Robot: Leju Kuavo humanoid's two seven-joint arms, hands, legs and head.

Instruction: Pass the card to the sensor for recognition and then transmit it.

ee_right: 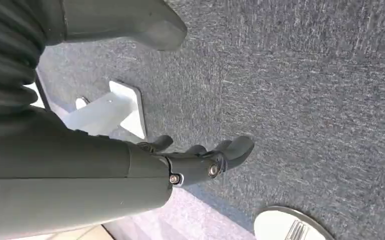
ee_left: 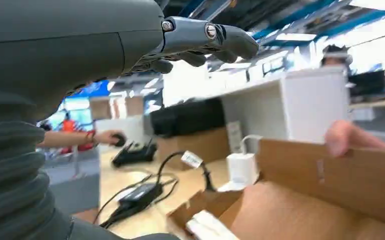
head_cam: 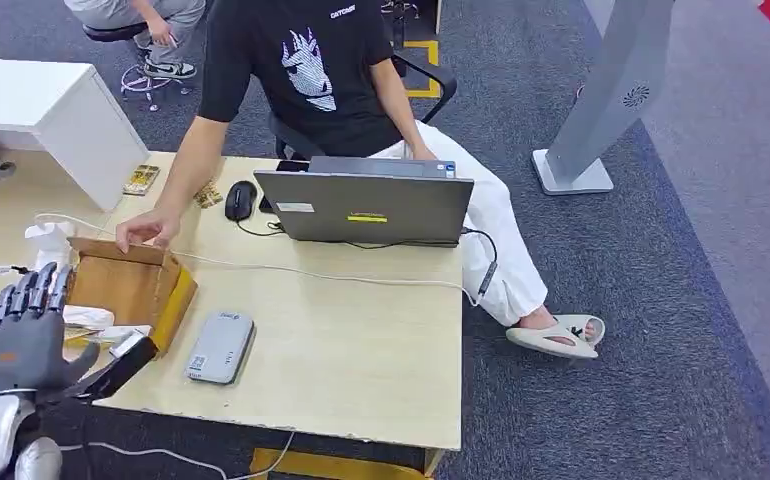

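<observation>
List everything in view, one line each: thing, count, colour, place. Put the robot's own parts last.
table: one, light wood, in front of the robot.
cardboard box: one, brown, open, on the table's left part.
sensor: one, grey, flat on the table right of the box.
laptop: one, grey, open, at the table's far edge.
mouse: one, black, left of the laptop.
charger: one, white, beside the box.
white desk: one, far left.
stand: one, grey, on the carpet at right.
person: one seated, black shirt, one hand on the box's rim.
left hand: dark grey, fingers spread, over the box.
right hand: dark grey, hanging above the carpet, empty.
</observation>
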